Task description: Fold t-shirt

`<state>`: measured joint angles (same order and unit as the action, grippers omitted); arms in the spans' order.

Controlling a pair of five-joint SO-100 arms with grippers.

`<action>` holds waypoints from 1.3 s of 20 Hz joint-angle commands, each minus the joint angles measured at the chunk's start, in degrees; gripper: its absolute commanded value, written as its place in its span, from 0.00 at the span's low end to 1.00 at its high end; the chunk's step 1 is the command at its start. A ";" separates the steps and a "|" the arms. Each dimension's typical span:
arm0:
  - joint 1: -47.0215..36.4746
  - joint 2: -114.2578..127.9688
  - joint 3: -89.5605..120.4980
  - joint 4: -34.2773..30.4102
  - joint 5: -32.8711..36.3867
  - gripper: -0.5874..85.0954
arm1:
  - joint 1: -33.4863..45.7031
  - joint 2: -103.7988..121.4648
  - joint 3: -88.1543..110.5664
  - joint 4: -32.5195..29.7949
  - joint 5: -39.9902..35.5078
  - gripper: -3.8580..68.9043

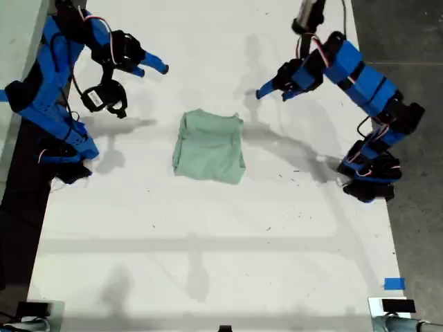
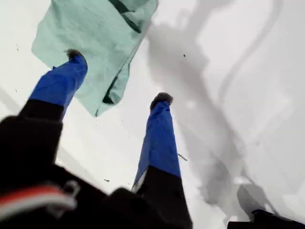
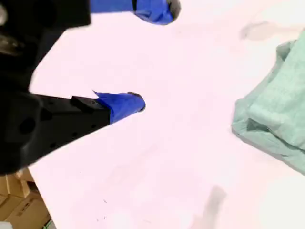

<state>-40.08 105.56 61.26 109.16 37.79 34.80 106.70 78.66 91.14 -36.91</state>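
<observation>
The pale mint-green t-shirt lies folded into a small, rumpled rectangle on the white table, a little above the middle of the exterior view. My first gripper hovers to the shirt's upper right in the exterior view. It is open, and its blue fingertips stand over bare table near the t-shirt's edge. My second gripper hangs to the shirt's upper left in the exterior view, open wide with nothing between its fingers. The t-shirt lies well off to one side of it.
Arm shadows fall on the table beside the shirt. A strip of blue tape marks the table near the exterior view's lower right corner. Cardboard boxes stand beyond the table edge. Both arm bases sit at the table's side edges.
</observation>
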 commanded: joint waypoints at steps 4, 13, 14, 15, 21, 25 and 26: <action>-2.20 39.73 35.60 -12.92 -3.60 0.27 | -1.14 39.37 28.65 0.62 8.44 0.39; 17.75 90.62 93.96 -33.84 -25.84 0.01 | -22.76 85.69 75.59 -12.74 37.97 0.04; 18.11 90.70 96.42 -33.84 -26.02 0.01 | -24.17 87.63 80.95 -13.97 40.78 0.04; 18.11 90.70 98.09 -33.84 -26.37 0.01 | -24.52 89.21 85.52 -14.06 42.89 0.04; 19.42 90.70 112.06 -34.28 -27.77 0.07 | -21.27 89.12 96.68 -21.09 47.55 0.07; 20.83 90.53 112.06 -31.11 -27.42 0.07 | -19.51 89.12 96.94 -21.88 35.86 0.09; 21.01 90.53 112.06 -31.11 -27.42 0.07 | -19.51 89.12 96.94 -21.88 25.75 0.09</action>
<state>-20.21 195.91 173.85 77.96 10.72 14.33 196.00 175.87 70.93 1.76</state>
